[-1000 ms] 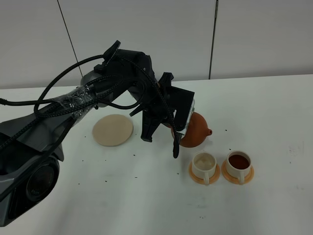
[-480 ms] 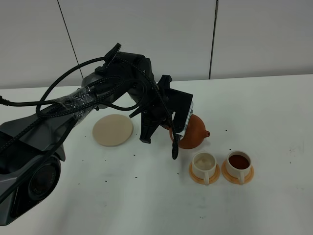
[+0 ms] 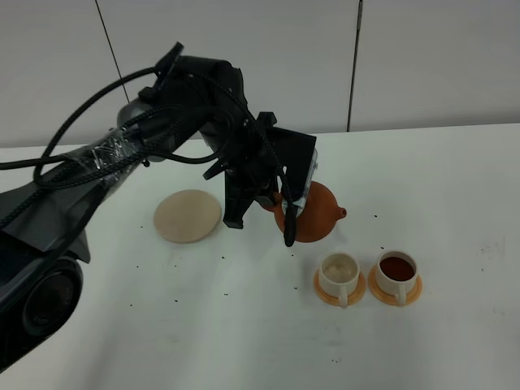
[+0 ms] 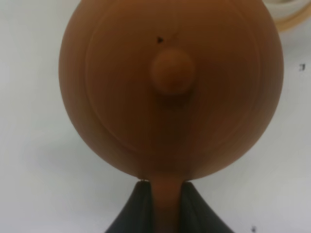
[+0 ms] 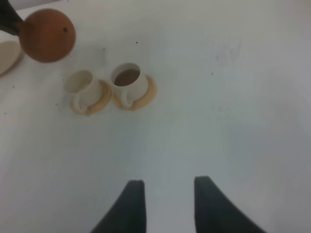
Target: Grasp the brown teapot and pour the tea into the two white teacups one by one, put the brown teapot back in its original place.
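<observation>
The brown teapot (image 3: 315, 214) hangs above the table behind the two white teacups, its spout pointing right. My left gripper (image 3: 284, 203) is shut on its straight handle (image 4: 167, 206), and the knobbed lid (image 4: 172, 70) faces the left wrist camera. The left teacup (image 3: 339, 270) looks pale inside; the right teacup (image 3: 397, 270) holds dark tea. Each stands on an orange saucer (image 3: 325, 294). The beige coaster (image 3: 188, 215) lies bare to the left. My right gripper (image 5: 167, 183) is open over bare table, nearer than the teacups (image 5: 81, 83) (image 5: 128, 77) and the teapot (image 5: 47, 35).
The white table (image 3: 455, 187) carries small dark specks around the cups and the coaster. The left arm's black cables (image 3: 97, 150) arch over the left side. A grey panelled wall stands behind the table's far edge.
The left arm has risen and drawn back a little to the left, carrying the teapot slightly up and away from the cups. The cups, saucers and coaster have not moved.
</observation>
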`<state>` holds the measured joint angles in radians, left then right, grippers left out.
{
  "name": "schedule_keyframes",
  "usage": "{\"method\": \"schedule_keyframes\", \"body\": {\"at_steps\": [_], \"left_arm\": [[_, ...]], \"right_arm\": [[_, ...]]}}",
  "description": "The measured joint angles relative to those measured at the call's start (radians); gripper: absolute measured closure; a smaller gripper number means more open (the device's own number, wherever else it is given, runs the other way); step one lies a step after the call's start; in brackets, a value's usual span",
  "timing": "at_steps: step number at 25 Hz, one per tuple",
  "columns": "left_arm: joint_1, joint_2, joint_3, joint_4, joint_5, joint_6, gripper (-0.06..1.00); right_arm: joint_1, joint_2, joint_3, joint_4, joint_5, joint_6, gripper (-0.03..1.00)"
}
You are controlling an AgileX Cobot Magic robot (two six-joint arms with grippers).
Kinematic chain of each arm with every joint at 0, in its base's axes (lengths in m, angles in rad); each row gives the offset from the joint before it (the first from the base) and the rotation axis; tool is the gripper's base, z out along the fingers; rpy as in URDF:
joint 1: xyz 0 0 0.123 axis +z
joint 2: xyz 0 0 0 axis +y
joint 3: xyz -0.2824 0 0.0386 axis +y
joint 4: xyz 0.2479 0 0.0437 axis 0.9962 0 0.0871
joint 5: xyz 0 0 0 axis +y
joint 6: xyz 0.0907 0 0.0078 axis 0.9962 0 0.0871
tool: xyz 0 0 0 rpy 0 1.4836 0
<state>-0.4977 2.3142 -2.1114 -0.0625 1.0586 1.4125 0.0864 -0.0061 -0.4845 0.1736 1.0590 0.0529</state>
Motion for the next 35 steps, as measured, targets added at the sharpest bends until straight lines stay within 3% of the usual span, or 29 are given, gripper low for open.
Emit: {"method": "schedule_keyframes", "body": {"at_steps": [7, 17, 24, 35], "left_arm": [[0.0, -0.035, 0.0, 0.041, 0.126, -0.088, 0.78], [-0.005, -0.043, 0.0, 0.026, 0.129, -0.181, 0.78], [-0.053, -0.044, 0.002, 0.082, 0.129, -0.209, 0.78], [-0.056, -0.095, 0.135, 0.103, 0.128, -0.213, 0.78]], "right_arm": [[0.0, 0.0, 0.0, 0.0, 0.0, 0.0, 0.73], [0.0, 0.0, 0.0, 0.0, 0.0, 0.0, 0.73], [0.0, 0.0, 0.0, 0.0, 0.0, 0.0, 0.73], [0.0, 0.0, 0.0, 0.0, 0.0, 0.0, 0.73]]}}
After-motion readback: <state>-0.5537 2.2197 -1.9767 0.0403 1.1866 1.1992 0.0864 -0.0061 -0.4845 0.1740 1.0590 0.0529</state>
